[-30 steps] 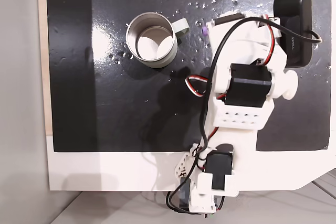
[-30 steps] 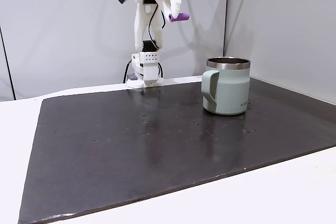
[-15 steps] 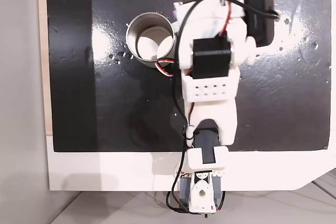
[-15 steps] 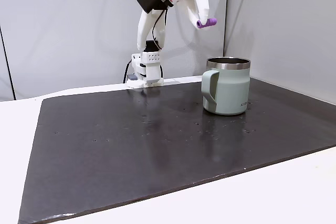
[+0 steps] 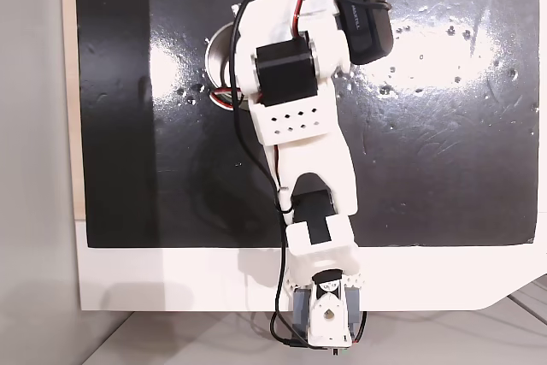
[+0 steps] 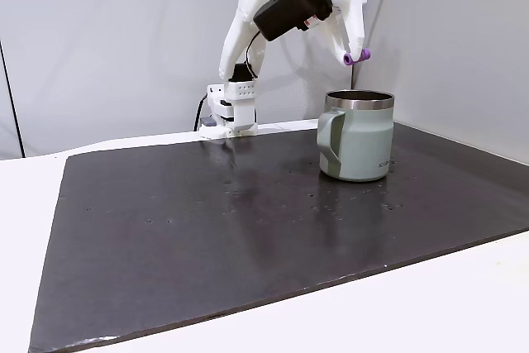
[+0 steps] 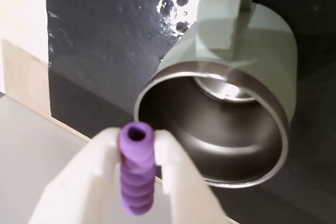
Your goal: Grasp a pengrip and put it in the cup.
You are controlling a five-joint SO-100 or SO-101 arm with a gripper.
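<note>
The arm reaches out raised above the cup [image 6: 357, 136]. The gripper [image 7: 137, 153] is clamped on the pengrip [image 7: 137, 174], suspended over the cup's rim.

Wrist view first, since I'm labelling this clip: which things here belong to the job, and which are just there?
Job:
- pengrip, purple, clamped between the fingers
- cup, upright on the mat, open
- gripper, above the cup's rim

Just there:
- black mat
- white table
- arm-mounted black camera
</note>
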